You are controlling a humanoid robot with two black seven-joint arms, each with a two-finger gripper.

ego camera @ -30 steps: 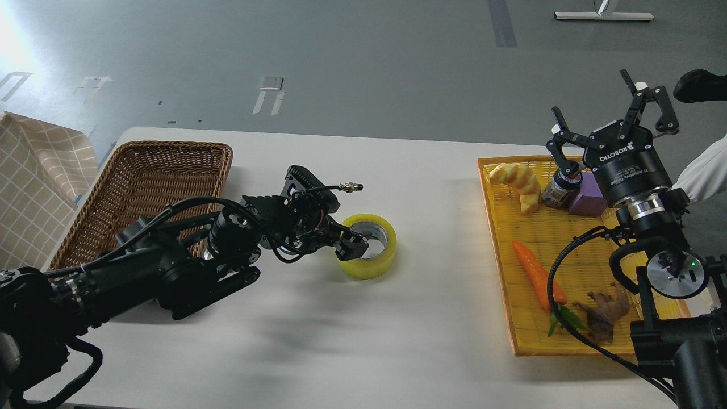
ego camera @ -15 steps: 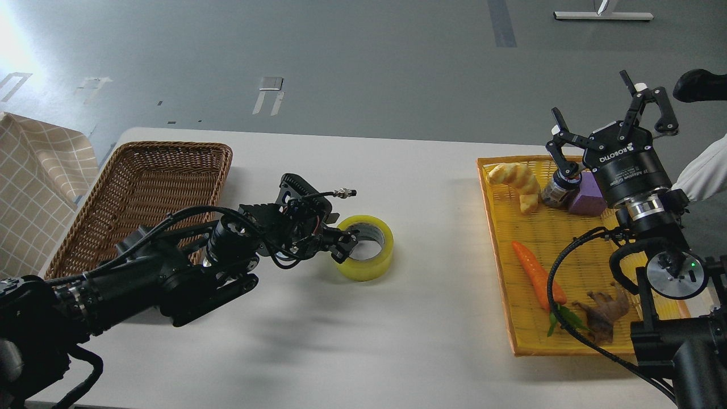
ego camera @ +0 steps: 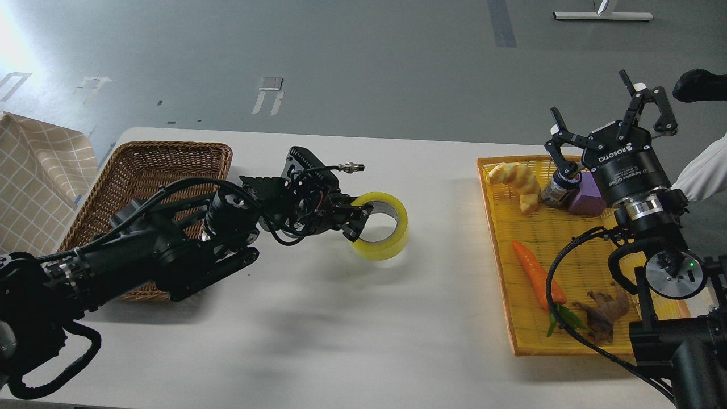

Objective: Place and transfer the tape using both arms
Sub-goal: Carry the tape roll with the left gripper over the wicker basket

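Item: tape [ego camera: 381, 226]. A second ago it lay flat on the desk [ego camera: 352, 318]; now it is tilted, shifted slightly toward the yellow tray [ego camera: 500, 238], and I judge it lifted clear.

Left gripper [ego camera: 356, 218]: clamped on the tape's near wall, one finger inside the core.

Right gripper [ego camera: 613, 122]: fingers spread, holding nothing, unmoved above the tray's far end, well apart from the tape.

Wicker basket [ego camera: 170, 165]: on the far side of the tape from the tray.

Reading: pickup done; setting the tape down still pending.
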